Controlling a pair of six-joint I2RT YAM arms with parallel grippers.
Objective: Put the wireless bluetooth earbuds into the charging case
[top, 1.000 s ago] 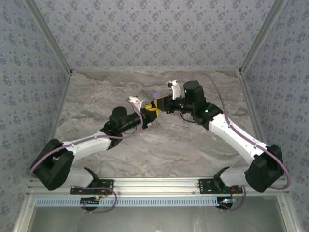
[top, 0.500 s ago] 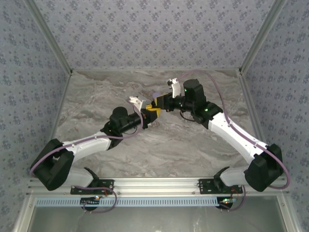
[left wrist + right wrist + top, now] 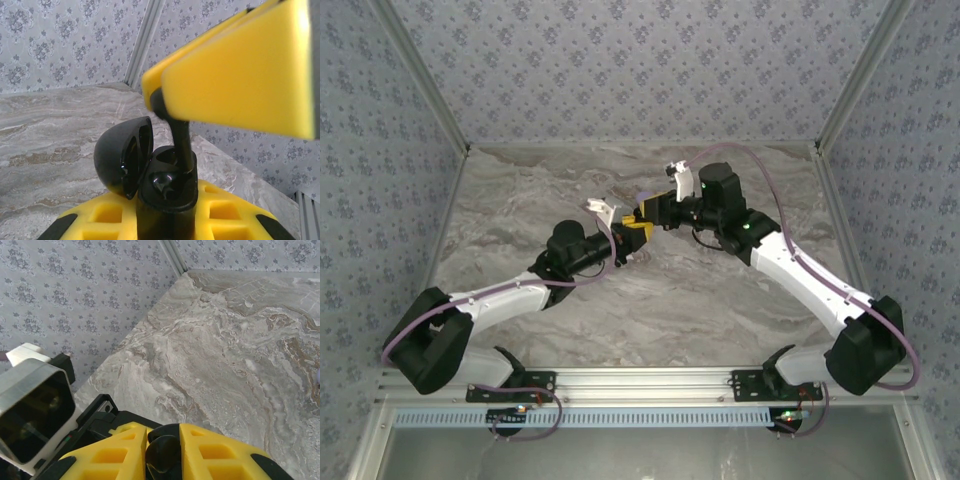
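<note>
In the left wrist view my left gripper (image 3: 165, 222) is shut on the black charging case (image 3: 167, 205). The case stands upright between the yellow fingers (image 3: 225, 212), with its lid (image 3: 122, 155) swung open to the left. My right gripper (image 3: 162, 447) comes in from above and is shut on one of the earbuds (image 3: 162, 460). That earbud's stem (image 3: 181, 137) reaches down into the far socket of the case. A glossy black shape (image 3: 164, 182) sits in the near socket; I cannot tell if it is the other earbud. In the top view both grippers (image 3: 640, 222) meet above mid-table.
A small purple object (image 3: 643, 197) lies on the marble table (image 3: 720, 300) just behind the grippers. Patterned walls with aluminium posts (image 3: 845, 95) close in the back and sides. The left arm's wrist camera (image 3: 32, 405) is close beside my right fingers.
The right wrist has shifted slightly toward the left gripper. Both grips are as before, and the left arm has stayed put.
</note>
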